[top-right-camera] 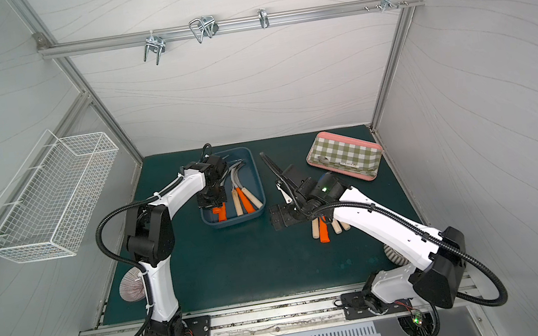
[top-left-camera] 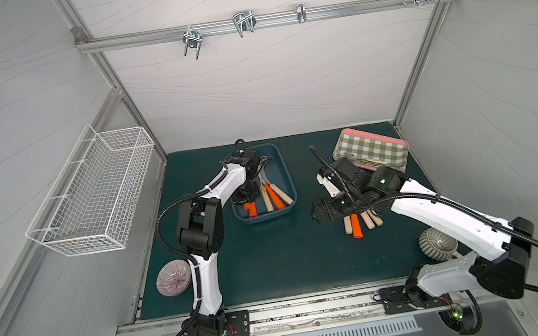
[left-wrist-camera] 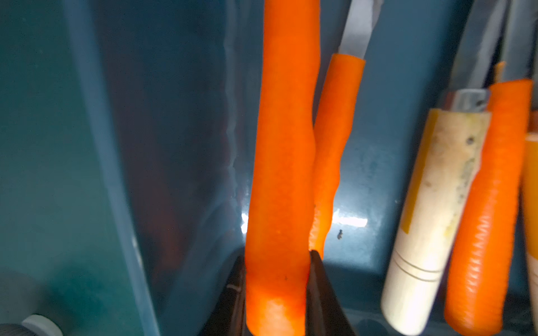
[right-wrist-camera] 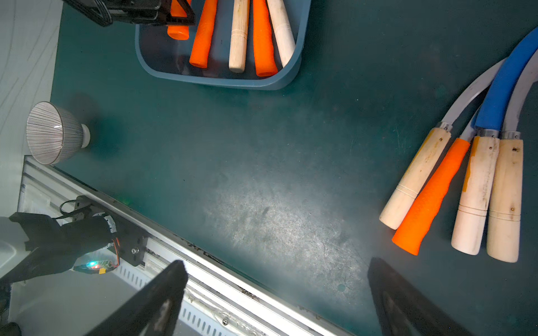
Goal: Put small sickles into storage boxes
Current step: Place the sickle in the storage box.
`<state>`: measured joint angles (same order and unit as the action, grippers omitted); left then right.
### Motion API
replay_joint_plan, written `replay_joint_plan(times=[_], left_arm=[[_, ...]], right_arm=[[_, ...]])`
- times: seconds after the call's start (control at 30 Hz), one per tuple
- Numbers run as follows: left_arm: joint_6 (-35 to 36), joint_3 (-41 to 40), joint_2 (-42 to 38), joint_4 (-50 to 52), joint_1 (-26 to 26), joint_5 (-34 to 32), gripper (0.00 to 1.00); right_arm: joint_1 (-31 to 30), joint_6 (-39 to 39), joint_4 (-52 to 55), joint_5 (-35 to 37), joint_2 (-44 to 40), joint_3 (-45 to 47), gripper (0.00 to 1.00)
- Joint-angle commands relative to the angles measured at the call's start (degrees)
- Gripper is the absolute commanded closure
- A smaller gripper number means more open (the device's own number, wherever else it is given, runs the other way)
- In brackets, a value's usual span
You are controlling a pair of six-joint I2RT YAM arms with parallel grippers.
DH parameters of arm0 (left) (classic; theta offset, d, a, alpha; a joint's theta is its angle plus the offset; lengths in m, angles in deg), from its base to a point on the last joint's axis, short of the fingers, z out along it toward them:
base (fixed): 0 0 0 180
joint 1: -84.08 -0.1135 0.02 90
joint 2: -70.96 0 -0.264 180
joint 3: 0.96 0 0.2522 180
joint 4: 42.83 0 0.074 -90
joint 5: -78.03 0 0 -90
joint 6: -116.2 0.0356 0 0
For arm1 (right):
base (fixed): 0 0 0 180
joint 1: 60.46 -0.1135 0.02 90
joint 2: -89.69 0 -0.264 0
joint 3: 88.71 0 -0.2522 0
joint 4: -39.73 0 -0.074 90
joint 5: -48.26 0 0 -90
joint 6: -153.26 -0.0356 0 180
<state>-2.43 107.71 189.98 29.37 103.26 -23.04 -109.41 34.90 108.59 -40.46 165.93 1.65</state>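
The left gripper [left-wrist-camera: 278, 256] is clamped on the orange plastic handle of a small sickle [left-wrist-camera: 285, 131] inside the shallow dark blue plastic storage tub [top-left-camera: 269, 217], at eleven o'clock on the dark green mat [top-left-camera: 274, 268]. The right gripper [right-wrist-camera: 276, 264] hangs wide open and empty. Four more sickles [right-wrist-camera: 477, 186] lie fanned at four o'clock from the tub. They look light and rigid. The curved steel blades are slick and sharp, so the thick handles, textured plastic or smooth pale wood, are probably the best hold.

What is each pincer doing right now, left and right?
Left pincer: closed on an orange-handled sickle, over the blue tub.
Right pincer: open, holding nothing.
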Motion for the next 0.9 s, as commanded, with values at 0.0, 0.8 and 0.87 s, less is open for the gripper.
replay_joint_plan(times=[0.0,0.8,0.87], left_arm=[[1.32,3.15,1.86,-1.75,-0.55,-0.05,0.76],[-0.63,3.14,-8.8,2.22,3.19,3.23,0.41],[-1.14,2.12,-10.83,2.21,4.09,3.75,0.37]], right_arm=[[-0.32,1.11,0.68,0.37,0.35,-1.23,0.01],[1.58,0.42,2.08,0.83,-1.08,0.72,0.01],[2.38,0.15,2.39,0.57,-1.18,1.1,0.01]])
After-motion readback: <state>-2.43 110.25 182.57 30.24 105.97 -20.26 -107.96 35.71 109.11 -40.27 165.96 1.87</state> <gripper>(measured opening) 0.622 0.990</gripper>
